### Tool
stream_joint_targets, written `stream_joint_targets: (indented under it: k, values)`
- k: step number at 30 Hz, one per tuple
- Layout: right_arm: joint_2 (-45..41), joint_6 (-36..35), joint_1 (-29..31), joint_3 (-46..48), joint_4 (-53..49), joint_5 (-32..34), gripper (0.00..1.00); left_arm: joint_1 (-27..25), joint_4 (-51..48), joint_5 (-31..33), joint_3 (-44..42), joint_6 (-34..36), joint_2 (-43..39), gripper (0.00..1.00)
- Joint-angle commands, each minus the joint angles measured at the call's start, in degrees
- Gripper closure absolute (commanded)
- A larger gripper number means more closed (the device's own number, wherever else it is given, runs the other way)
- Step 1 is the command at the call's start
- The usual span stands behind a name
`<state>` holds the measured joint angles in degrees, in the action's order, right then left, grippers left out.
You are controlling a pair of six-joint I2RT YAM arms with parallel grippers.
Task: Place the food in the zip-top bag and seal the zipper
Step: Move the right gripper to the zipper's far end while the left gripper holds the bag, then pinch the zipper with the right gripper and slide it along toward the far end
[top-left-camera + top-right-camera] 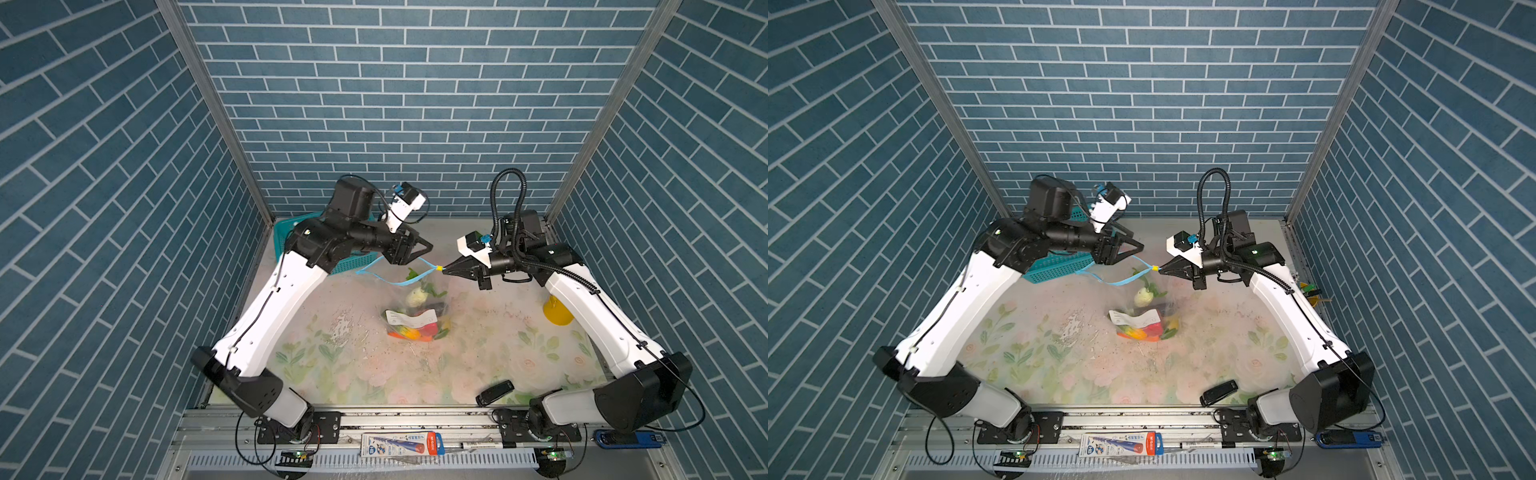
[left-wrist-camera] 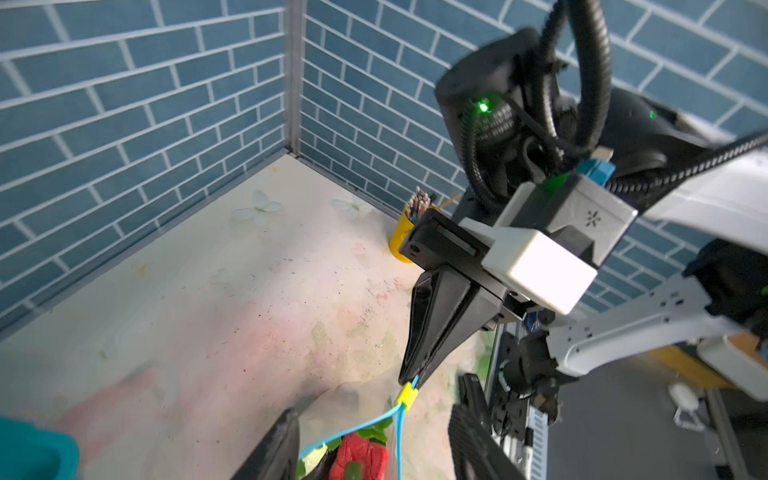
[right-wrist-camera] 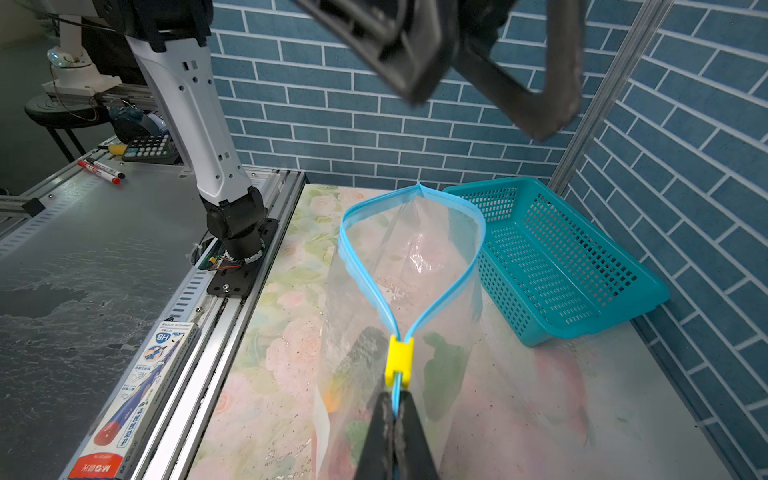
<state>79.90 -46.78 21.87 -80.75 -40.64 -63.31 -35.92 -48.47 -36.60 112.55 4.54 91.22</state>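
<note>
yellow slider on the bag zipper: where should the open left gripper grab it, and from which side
Probably pinch the yellow slider by its two flat faces, coming from the open mouth side: the right gripper is shut on the zipper end behind it, blocking that side.

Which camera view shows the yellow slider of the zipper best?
The right wrist view: the slider is large and sharp there, on the zipper, just ahead of the right gripper. The left wrist view shows it smaller. In both top views it is only a yellow speck.
</note>
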Motion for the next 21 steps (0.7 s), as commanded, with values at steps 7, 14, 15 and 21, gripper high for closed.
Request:
stream_joint_targets:
  k: [7, 14, 15, 21]
  values:
    - [-1.11, -6.16, -3.22, -4.18, -5.47, -6.29, 1.00, -5.51, -10.67, -2.67, 11.05, 15.11, 8.69, 0.39]
    - [-1.37, -5.95, -3.58, -4.24, -5.54, -6.70, 1.00, -6.57, -12.60, -4.11, 11.29, 17.40, 11.22, 0.46]
    - [-1.50, -5.83, -3.59, -4.32, -5.56, -6.74, 1.00, -6.66, -12.83, -3.77, 11.41, 17.44, 11.51, 0.47]
    - [-1.76, -5.86, -3.93, -3.91, -5.49, -7.18, 1.00, -6.79, -12.74, -1.99, 10.09, 16.99, 12.16, 0.59]
